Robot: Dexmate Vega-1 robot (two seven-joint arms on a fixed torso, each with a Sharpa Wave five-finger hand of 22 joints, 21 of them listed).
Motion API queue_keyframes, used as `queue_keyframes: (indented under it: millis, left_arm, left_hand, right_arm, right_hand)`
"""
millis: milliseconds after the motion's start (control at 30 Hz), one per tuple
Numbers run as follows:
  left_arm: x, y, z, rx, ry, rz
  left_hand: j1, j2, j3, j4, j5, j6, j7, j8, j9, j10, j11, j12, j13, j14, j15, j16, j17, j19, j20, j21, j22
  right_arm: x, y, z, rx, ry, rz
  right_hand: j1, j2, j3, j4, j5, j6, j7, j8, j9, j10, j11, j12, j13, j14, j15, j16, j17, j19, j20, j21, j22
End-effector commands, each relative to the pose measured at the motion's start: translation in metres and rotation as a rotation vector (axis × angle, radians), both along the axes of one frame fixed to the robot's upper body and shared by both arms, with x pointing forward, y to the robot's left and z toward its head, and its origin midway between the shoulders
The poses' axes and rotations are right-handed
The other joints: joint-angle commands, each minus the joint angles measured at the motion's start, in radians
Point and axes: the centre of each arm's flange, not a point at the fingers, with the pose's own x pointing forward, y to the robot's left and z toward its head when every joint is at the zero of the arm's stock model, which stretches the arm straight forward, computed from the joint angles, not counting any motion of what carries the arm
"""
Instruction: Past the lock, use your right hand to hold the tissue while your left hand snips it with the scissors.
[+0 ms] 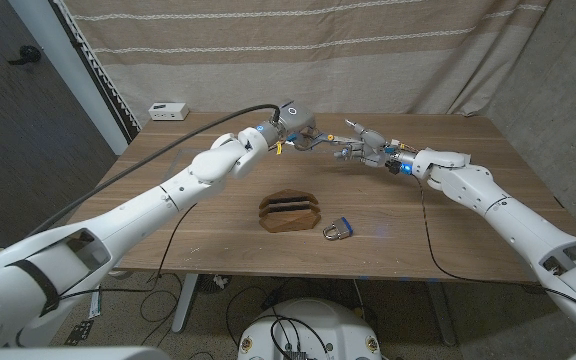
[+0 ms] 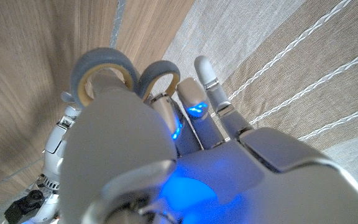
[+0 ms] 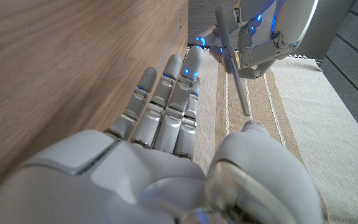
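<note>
My left hand (image 1: 296,126) hovers over the far middle of the table, gripping the grey-handled scissors (image 2: 106,70) by their loops. The blades (image 3: 232,62) look closed and point toward my right hand (image 1: 361,150), which hangs just beside them. In the right wrist view, my right hand (image 3: 166,118) has its fingers stretched out together and its thumb apart, with nothing between them. The blade tip ends close to that thumb. A padlock (image 1: 338,231) with a blue body lies near the table's front edge, well in front of both hands.
A brown wooden slotted holder (image 1: 290,212) sits left of the padlock. A small white box (image 1: 168,111) stands at the far left corner. A striped cloth curtain (image 1: 368,50) hangs behind the table (image 1: 468,230). A black cable runs along each arm.
</note>
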Motion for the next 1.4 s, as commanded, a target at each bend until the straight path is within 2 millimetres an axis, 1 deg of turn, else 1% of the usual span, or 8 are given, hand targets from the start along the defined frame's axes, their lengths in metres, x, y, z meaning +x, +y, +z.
queue_keyframes:
  millis: [33,400,500,767,867,933,1300,1400]
  left_arm:
    - [-0.005,0.009,-0.002,-0.114,0.020,-0.052]
    - [-0.007,0.012,-0.008,-0.170,0.034,-0.148]
    - [-0.008,0.014,-0.011,-0.212,0.058,-0.197]
    - [-0.013,0.015,-0.026,-0.298,0.072,-0.316]
    - [-0.017,0.012,-0.033,-0.312,0.058,-0.359]
    - [-0.019,0.010,-0.039,-0.314,0.051,-0.374]
    - [-0.028,0.010,-0.042,-0.418,0.049,-0.427]
    - [-0.030,0.011,-0.039,-0.436,0.048,-0.441]
  left_hand:
    - [0.057,0.053,0.001,0.002,-0.004,0.018,0.009,0.139,-0.013,0.009,0.000,0.001,-0.006,0.011,-0.002,-0.002,0.001,-0.017,-0.154,-0.008,-0.009]
    - [0.055,0.048,0.000,0.001,-0.010,0.049,0.008,0.132,-0.058,0.012,0.000,-0.009,-0.022,-0.009,-0.003,-0.032,-0.011,-0.048,-0.154,-0.028,-0.031]
    - [0.053,0.034,-0.005,-0.003,-0.013,0.078,0.003,0.127,-0.091,0.020,0.000,-0.012,-0.031,-0.022,-0.003,-0.051,-0.019,-0.074,-0.155,-0.034,-0.037]
    - [0.044,0.025,-0.009,-0.003,-0.009,0.084,-0.005,0.112,-0.133,0.012,-0.001,-0.007,-0.026,-0.053,-0.004,-0.087,-0.021,-0.162,-0.152,-0.054,-0.046]
    - [0.043,0.015,-0.014,-0.006,-0.002,0.110,-0.014,0.097,-0.183,0.014,-0.002,-0.006,-0.028,-0.102,-0.006,-0.133,-0.038,-0.206,-0.153,-0.061,-0.052]
    - [0.047,0.006,-0.017,-0.010,0.003,0.129,-0.013,0.089,-0.213,0.021,-0.002,0.006,-0.018,-0.101,-0.006,-0.137,-0.027,-0.216,-0.152,-0.062,-0.057]
    - [0.048,-0.002,-0.023,-0.013,0.011,0.157,-0.012,0.086,-0.242,0.020,-0.002,0.018,-0.015,-0.103,-0.006,-0.157,-0.023,-0.230,-0.150,-0.059,-0.068]
    - [0.050,-0.004,-0.025,-0.014,0.014,0.169,-0.011,0.073,-0.275,0.023,-0.002,0.023,-0.018,-0.106,-0.006,-0.169,-0.025,-0.230,-0.151,-0.055,-0.073]
  right_arm:
    - [0.001,-0.002,-0.005,0.017,0.012,-0.009]
    - [0.000,-0.002,-0.007,0.033,0.021,-0.022]
    - [0.000,-0.002,-0.007,0.030,0.019,-0.024]
    - [0.001,0.000,-0.008,0.022,0.019,-0.030]
    - [0.001,0.000,-0.007,0.021,0.022,-0.031]
    - [0.001,0.001,-0.007,0.022,0.025,-0.029]
    - [0.000,0.003,-0.005,0.008,0.021,-0.024]
    - [0.000,0.004,-0.005,0.002,0.017,-0.019]
  right_hand:
    - [-0.013,0.000,-0.008,-0.002,0.009,-0.005,0.006,0.005,-0.002,-0.009,0.011,-0.003,0.001,-0.019,-0.058,-0.007,0.001,-0.001,0.012,-0.007,0.005]
    - [-0.027,0.010,-0.012,-0.008,0.016,-0.005,0.010,0.008,-0.010,-0.019,0.024,-0.005,-0.001,-0.036,-0.056,-0.012,0.001,0.001,0.017,-0.018,0.006]
    - [-0.029,0.011,-0.013,-0.009,0.018,-0.005,0.012,0.008,-0.012,-0.022,0.023,-0.008,-0.004,-0.037,-0.056,-0.012,0.001,0.001,0.018,-0.020,0.006]
    - [-0.033,0.015,-0.015,-0.016,0.022,0.004,0.002,0.012,-0.018,-0.019,0.022,-0.011,-0.014,-0.041,-0.054,-0.013,0.001,-0.002,0.020,-0.029,0.006]
    - [-0.033,0.017,-0.016,-0.019,0.024,0.011,-0.004,0.015,-0.021,-0.018,0.022,-0.012,-0.017,-0.042,-0.053,-0.013,0.001,-0.003,0.020,-0.032,0.006]
    - [-0.033,0.020,-0.016,-0.024,0.027,0.033,-0.013,0.023,-0.025,-0.016,0.019,-0.013,-0.021,-0.044,-0.053,-0.013,0.001,-0.003,0.021,-0.036,0.007]
    - [-0.034,0.026,-0.017,-0.033,0.031,0.066,-0.024,0.032,-0.034,-0.018,0.012,-0.017,-0.031,-0.047,-0.055,-0.013,0.001,-0.002,0.020,-0.045,0.007]
    - [-0.034,0.027,-0.017,-0.034,0.031,0.066,-0.025,0.032,-0.036,-0.018,0.011,-0.018,-0.033,-0.048,-0.053,-0.013,0.001,-0.002,0.021,-0.047,0.007]
